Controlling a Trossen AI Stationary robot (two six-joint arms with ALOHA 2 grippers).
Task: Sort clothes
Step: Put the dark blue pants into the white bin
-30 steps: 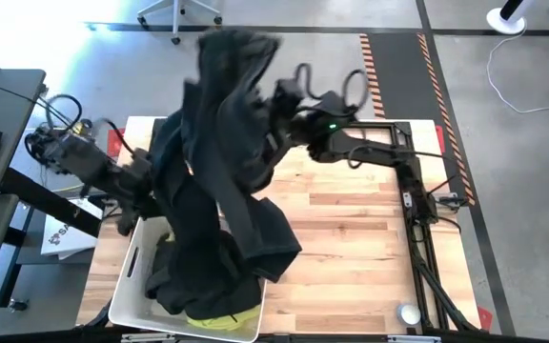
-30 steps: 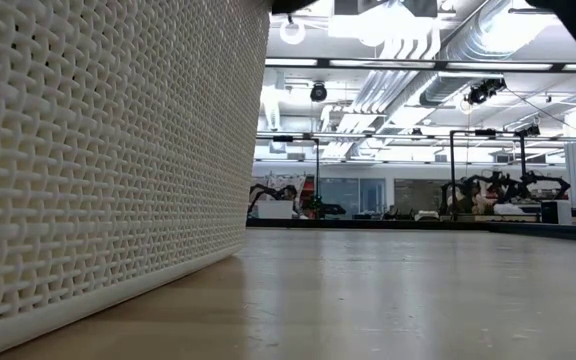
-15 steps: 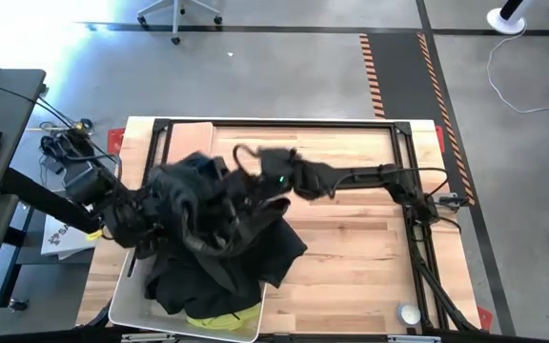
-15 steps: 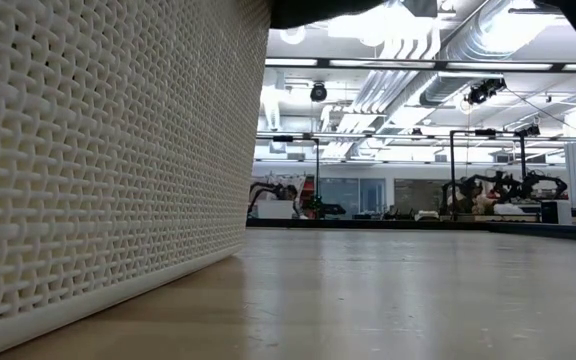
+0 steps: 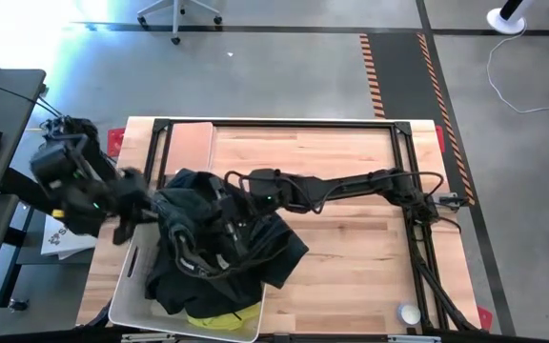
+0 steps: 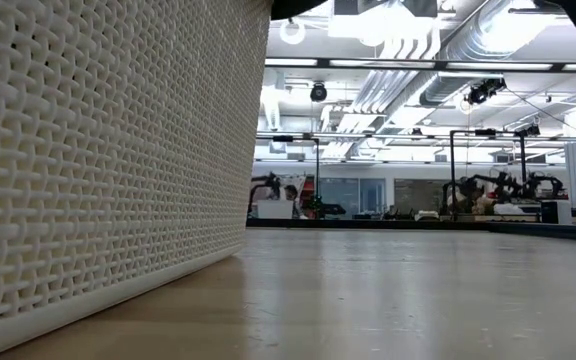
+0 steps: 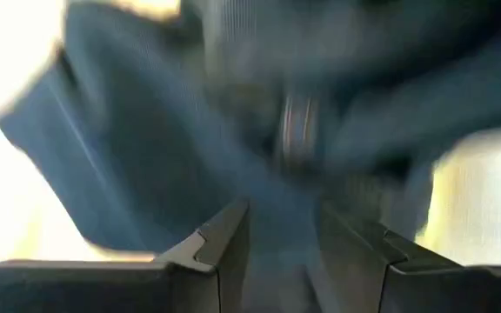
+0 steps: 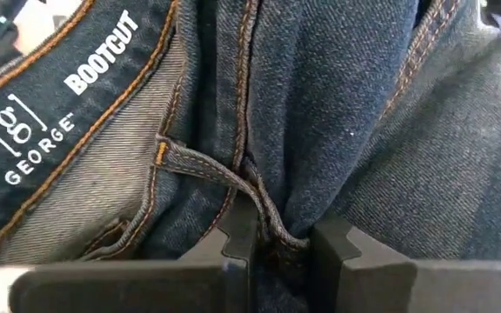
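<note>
Jeans [image 5: 219,238] crumpled, only the right pincer gripping.

One pair of dark denim jeans [image 5: 222,233], heaped at the table's [image 5: 351,267] 9 o'clock side. One white basket [image 5: 132,286] at 7 o'clock. One bright yellow garment [image 5: 227,319] showing in it, under one dark garment [image 5: 174,281]. One tan board [image 5: 191,145] at 11 o'clock. Two arms; two grippers: left gripper [image 7: 281,239], right gripper [image 8: 281,239].
</note>
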